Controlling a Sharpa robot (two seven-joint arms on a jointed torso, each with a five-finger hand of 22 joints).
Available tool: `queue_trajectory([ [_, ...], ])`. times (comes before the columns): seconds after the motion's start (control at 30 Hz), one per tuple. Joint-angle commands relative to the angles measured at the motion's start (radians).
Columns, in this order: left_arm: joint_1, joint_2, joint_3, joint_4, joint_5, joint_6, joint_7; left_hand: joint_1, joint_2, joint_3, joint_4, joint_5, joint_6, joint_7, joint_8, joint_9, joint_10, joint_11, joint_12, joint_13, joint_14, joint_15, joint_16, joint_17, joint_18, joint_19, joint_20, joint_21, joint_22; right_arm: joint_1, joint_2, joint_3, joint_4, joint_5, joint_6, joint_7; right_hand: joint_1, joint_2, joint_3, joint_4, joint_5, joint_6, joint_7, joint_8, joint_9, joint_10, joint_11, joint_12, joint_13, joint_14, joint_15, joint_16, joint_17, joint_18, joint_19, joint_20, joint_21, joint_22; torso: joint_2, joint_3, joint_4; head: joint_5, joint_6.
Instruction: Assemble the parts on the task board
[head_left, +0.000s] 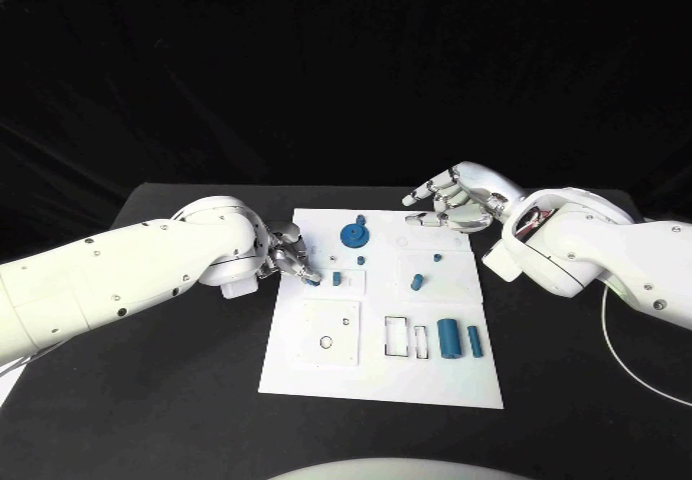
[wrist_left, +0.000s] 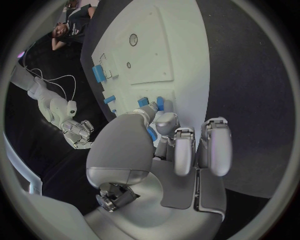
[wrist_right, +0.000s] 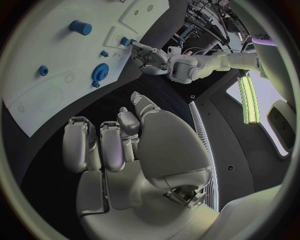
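The white task board lies in the middle of the black table. My left hand reaches over its left edge and pinches a small blue part between thumb and finger; in the left wrist view that part sits between the fingertips of the hand. My right hand hovers at the board's far right corner, fingers loosely bent and holding nothing, as the right wrist view also shows. A blue gear stands near the far edge.
On the board lie a blue cylinder and a thin blue bar at the near right, a blue peg mid-board, and a small block beside the left fingertips. A white cable crosses the table at the right.
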Motion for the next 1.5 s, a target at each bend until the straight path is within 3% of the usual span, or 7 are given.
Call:
queue_trajectory([
  [0.03,-0.002,0.003,-0.002,0.000,-0.006,0.008,-0.015,0.007,0.005,0.120,-0.113,0.003,0.005,-0.002,0.003,0.001,0.006,-0.002,0.005,0.000,0.105,-0.006,0.003,0.263,-0.005,0.059,-0.005,0.004,0.172,-0.001,0.000,0.000,0.002,-0.002,0.010,0.008,-0.008,0.003,0.002,0.003,0.006,0.006,-0.003,0.004,0.000,-0.001,-0.004,-0.001,0.000,0.038,-0.001,-0.006,-0.001,0.011,-0.007,-0.001,-0.004,-0.001,0.000,0.0002,0.0001,0.000,0.000],
  [0.83,-0.016,-0.037,0.000,0.053,0.006,-0.148,0.019,-0.011,-0.007,0.162,-0.123,0.005,0.009,-0.004,0.015,0.008,0.016,-0.004,0.016,0.009,0.105,-0.007,0.003,0.263,-0.007,0.063,-0.006,0.009,0.178,-0.003,-0.001,0.000,0.001,-0.002,0.010,0.010,-0.008,0.003,0.002,0.003,0.006,0.006,-0.003,0.004,0.000,-0.001,-0.004,-0.001,0.000,0.038,-0.001,-0.006,-0.001,0.011,-0.007,-0.001,-0.004,-0.001,0.000,0.0002,0.0012,-0.005,-0.001],
  [1.5,-0.018,-0.015,-0.001,0.026,0.002,-0.134,0.001,-0.016,-0.010,0.171,-0.124,0.006,0.009,-0.004,0.017,0.009,0.018,-0.004,0.016,0.010,0.105,-0.007,0.003,0.263,-0.007,0.064,-0.006,0.010,0.179,-0.003,0.000,0.000,0.001,-0.002,0.012,0.009,-0.008,0.003,0.002,0.003,0.006,0.006,-0.003,0.004,0.000,-0.001,-0.004,-0.001,0.000,0.038,-0.001,-0.006,-0.001,0.011,-0.007,-0.001,-0.004,-0.001,0.000,0.0003,-0.0004,-0.005,-0.005],
])
